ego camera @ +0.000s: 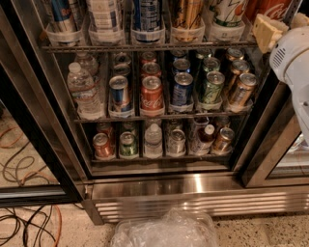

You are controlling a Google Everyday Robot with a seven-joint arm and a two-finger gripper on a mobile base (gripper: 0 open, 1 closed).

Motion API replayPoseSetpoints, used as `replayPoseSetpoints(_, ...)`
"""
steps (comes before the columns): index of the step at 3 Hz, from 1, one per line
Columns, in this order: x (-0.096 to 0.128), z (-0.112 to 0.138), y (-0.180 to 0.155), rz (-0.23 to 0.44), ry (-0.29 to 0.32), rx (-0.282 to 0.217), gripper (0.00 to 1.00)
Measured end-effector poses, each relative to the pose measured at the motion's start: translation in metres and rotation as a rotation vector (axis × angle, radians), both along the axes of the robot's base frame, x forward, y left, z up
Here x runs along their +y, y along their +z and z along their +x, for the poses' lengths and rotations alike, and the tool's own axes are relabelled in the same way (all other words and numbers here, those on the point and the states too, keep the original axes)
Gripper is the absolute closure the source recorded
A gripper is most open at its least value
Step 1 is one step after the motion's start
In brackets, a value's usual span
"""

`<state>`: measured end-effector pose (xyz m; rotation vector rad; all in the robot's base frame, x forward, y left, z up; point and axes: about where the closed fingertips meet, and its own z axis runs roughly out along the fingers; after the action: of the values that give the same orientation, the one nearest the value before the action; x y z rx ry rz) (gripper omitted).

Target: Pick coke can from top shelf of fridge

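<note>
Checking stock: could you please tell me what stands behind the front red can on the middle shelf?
Two more red cans queue behind the front red can, only tops showing; labels are covered. The claw hangs at the right end of the top shelf.
</note>
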<state>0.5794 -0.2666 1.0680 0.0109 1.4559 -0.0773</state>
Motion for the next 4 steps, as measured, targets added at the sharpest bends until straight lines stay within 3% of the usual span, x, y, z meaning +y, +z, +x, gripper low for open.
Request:
replayPoseSetpoints(1, -0.011, 0.006, 0.003, -0.013, -0.019, -0.007, 0.33)
replayPoseSetpoints(4, -0.019, 0.029, 0.014, -0.033, -0.016, -0.026, 0.35)
